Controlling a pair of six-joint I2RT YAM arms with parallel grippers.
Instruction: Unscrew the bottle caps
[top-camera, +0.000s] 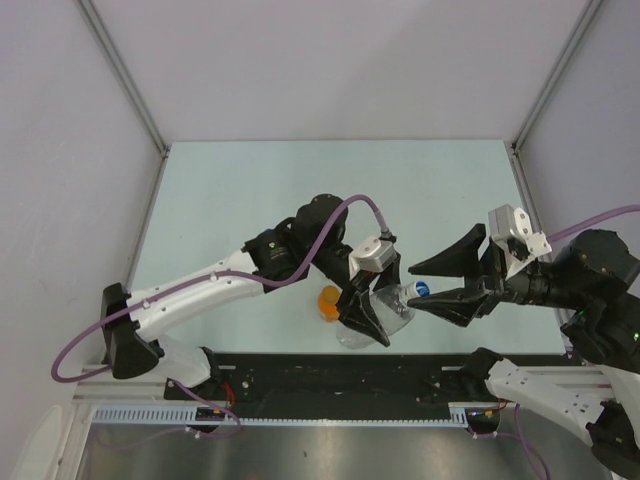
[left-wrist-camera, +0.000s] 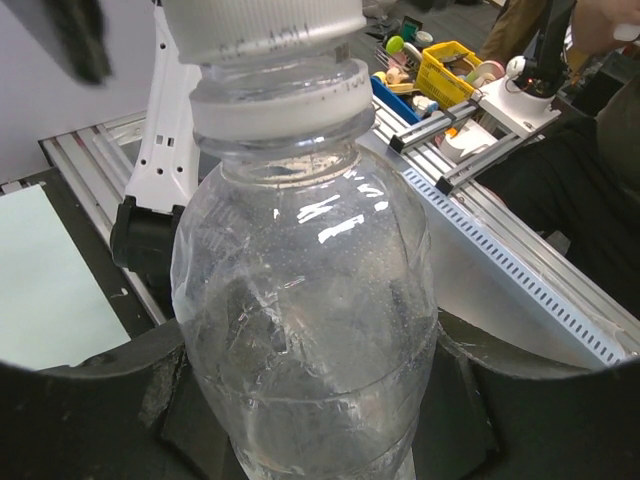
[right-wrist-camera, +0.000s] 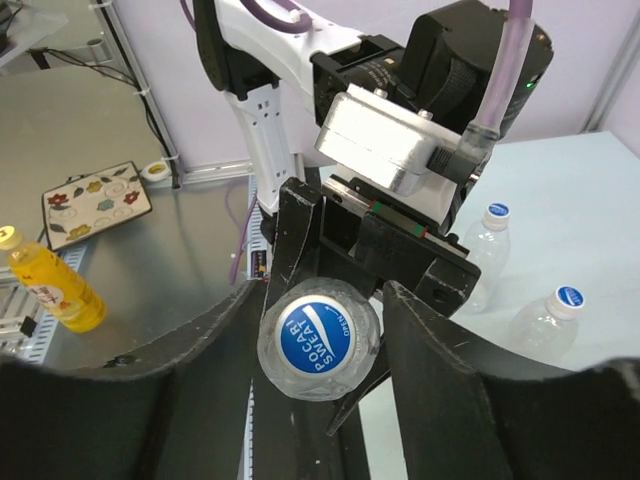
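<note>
The left end effector (top-camera: 372, 320) is clamped on the clear bottle (left-wrist-camera: 305, 300), holding it tilted above the near edge of the tabletop (top-camera: 250, 200). The right end effector (top-camera: 417, 283) is wide open, straddling the blue cap (right-wrist-camera: 315, 335). Centre on the cap, close firmly, then rotate counter-clockwise.

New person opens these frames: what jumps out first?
The clear bottle gripped by the left end effector at the near edge of the table, with its blue cap pointing at the right arm. The right end effector gapes open around that cap, not yet gripping. An orange bottle stands just left of the pair.
</note>
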